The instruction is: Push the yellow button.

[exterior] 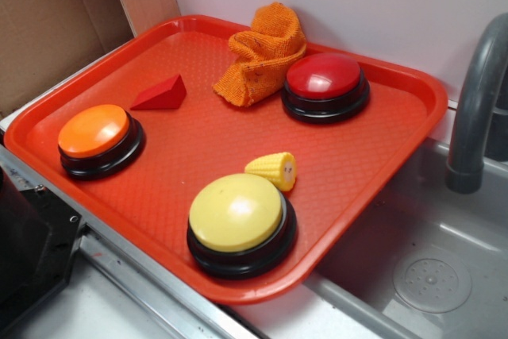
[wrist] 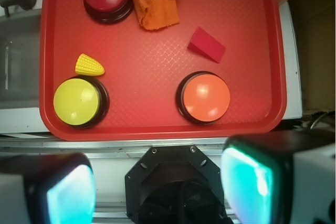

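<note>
- Tray (exterior: pixel 413 89): red plastic, textured floor, lying beside a sink basin (exterior: pixel 432 275) with a grey faucet (exterior: pixel 476 109).
- Yellow button (exterior: pixel 236 212): pale-yellow dome on a black base, standing at the tray's near edge in the exterior view, close to the corner next to the sink. Dome looks unpressed.
- Toy corn cob (exterior: pixel 272 169): just beside the yellow button, on its far side; appears to touch or nearly touch the base.
- Orange button (exterior: pixel 94 130): same shape, at the tray's other near corner, well apart from the target.
- Red button (exterior: pixel 324 77) and orange cloth (exterior: pixel 262 53) sit along the far edge; red wedge block (exterior: pixel 160 93) lies between the cloth and the orange button.
- End effector (wrist: pixel 157 182): seen only in the wrist view, fingers spread wide with nothing between them, hanging off the tray's near edge, high above it. Not over any button yet.
- Judgement: task not begun; a lateral shift toward the sink-side corner and a descent are needed.
- Risk: descending off-centre toward the corn cob would knock it or land one finger on it, spoiling the press.
- Risk: with fingers this far apart, they could straddle the dome and miss it; clenching first would help.
- Risk: button sits near the tray rim; an overshoot outward strikes the rim and may tip or slide the tray.
- Risk: drifting the wrong way ends on the orange button.
</note>
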Motion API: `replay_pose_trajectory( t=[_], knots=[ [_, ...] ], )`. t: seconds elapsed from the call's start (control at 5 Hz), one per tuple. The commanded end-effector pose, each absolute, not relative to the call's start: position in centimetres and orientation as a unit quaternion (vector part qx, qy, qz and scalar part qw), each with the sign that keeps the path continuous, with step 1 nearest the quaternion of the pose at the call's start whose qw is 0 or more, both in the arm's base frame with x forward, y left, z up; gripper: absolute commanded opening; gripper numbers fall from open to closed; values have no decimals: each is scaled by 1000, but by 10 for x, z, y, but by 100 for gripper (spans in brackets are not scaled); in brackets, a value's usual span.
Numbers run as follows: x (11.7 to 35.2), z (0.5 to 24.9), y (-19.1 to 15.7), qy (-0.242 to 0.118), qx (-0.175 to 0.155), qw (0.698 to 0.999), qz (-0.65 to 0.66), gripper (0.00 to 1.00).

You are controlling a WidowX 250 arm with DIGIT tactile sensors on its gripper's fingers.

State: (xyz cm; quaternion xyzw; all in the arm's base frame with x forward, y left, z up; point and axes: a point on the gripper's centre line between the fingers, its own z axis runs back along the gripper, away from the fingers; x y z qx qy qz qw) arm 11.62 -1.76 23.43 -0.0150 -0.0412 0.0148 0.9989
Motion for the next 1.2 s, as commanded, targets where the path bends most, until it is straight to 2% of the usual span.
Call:
replay_pose_trajectory(
  t=[0.0,0.2,0.4,0.6,0.8,1.0],
  knots=[
    [116,234,-18,-41,-15,999,15,100],
    [148,201,-68,-41,11,993,-111,100],
    [161,162,-110,-78,46,971,-219,100],
    [172,137,-136,-92,49,952,-289,100],
    [162,110,-151,-99,22,948,-300,100],
    [158,83,-154,-119,-37,952,-279,100]
  ],
)
